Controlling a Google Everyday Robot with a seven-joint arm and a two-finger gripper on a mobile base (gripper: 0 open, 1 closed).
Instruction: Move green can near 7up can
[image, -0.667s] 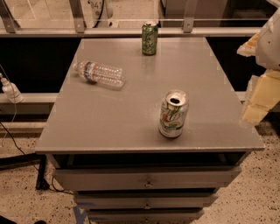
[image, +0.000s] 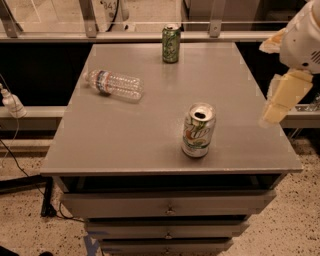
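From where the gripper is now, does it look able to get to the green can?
Probably yes. The gripper hangs right of the table; the green can stands upright at its far edge, bare tabletop between them. The 7up can and water bottle lie off that path.

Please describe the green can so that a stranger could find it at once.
On the grey table, look at the far edge: the green can stands upright there, away from the gripper beside the table's right edge. Unlike the white 7up can near the front and the clear bottle lying at left, it is green all over.
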